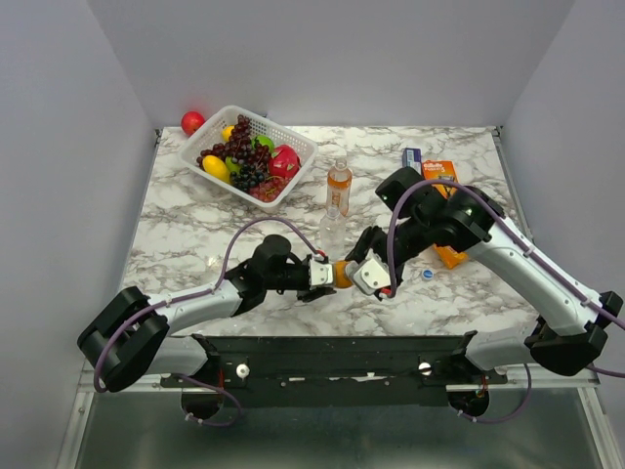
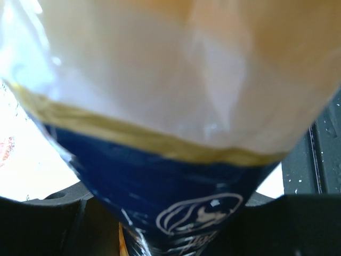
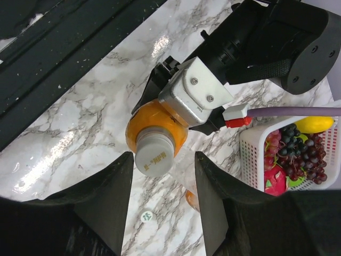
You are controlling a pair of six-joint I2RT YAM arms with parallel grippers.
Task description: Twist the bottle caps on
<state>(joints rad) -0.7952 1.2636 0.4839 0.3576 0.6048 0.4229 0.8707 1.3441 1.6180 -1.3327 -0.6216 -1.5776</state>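
Over the marble counter, the left jaws squeeze an orange bottle held roughly upright, its white cap poking between the right jaws, which stand apart.

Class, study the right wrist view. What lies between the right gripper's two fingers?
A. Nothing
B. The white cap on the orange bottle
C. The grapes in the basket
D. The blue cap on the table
B: the white cap sits on the orange bottle clamped by the left gripper, between the open fingers of the right gripper.
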